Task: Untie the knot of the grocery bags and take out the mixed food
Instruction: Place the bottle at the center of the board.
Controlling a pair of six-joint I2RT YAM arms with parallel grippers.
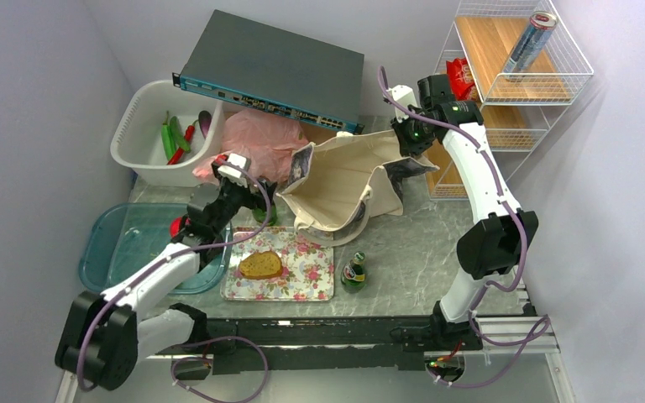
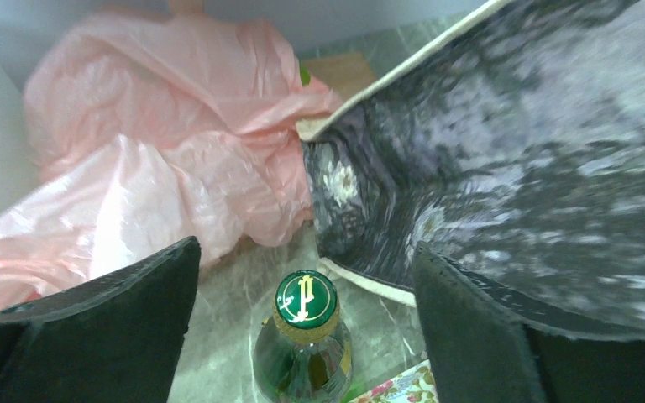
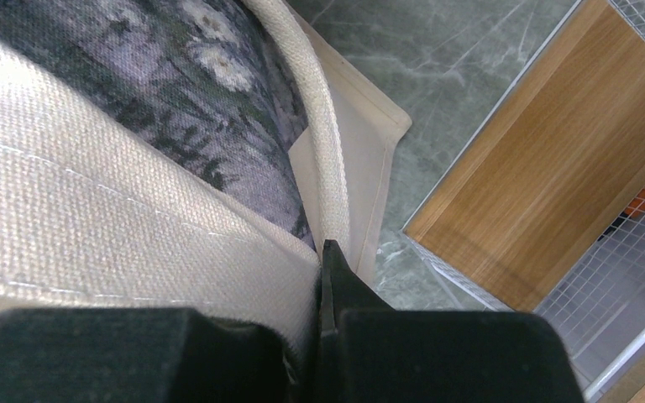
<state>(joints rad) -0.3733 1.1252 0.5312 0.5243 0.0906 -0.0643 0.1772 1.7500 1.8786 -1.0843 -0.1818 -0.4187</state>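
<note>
The beige canvas tote (image 1: pixel 344 172) sags open mid-table, its dark printed panel (image 2: pixel 512 151) filling the right part of the left wrist view. My right gripper (image 1: pixel 405 151) (image 3: pixel 323 277) is shut on the tote's rim (image 3: pixel 327 168) and holds it up. My left gripper (image 1: pixel 260 200) (image 2: pixel 306 248) is open, its fingers (image 2: pixel 109 336) on either side of an upright green bottle (image 2: pixel 306 336) (image 1: pixel 262 217) without touching it. The pink plastic bag (image 1: pixel 260 138) (image 2: pixel 151 168) lies crumpled behind; its knot cannot be made out. A second green bottle (image 1: pixel 353 270) stands by the floral tray (image 1: pixel 311 281), which holds a bread slice (image 1: pixel 260 265).
A white basin (image 1: pixel 138 126) at the back left holds peppers and an eggplant (image 1: pixel 203 123). A teal tray (image 1: pixel 122 248) lies under the left arm. A grey switch box (image 1: pixel 273 71) sits behind. The wire rack (image 1: pixel 512 92) at the right holds a silver can (image 1: pixel 531 42) and a red packet (image 1: pixel 460 77).
</note>
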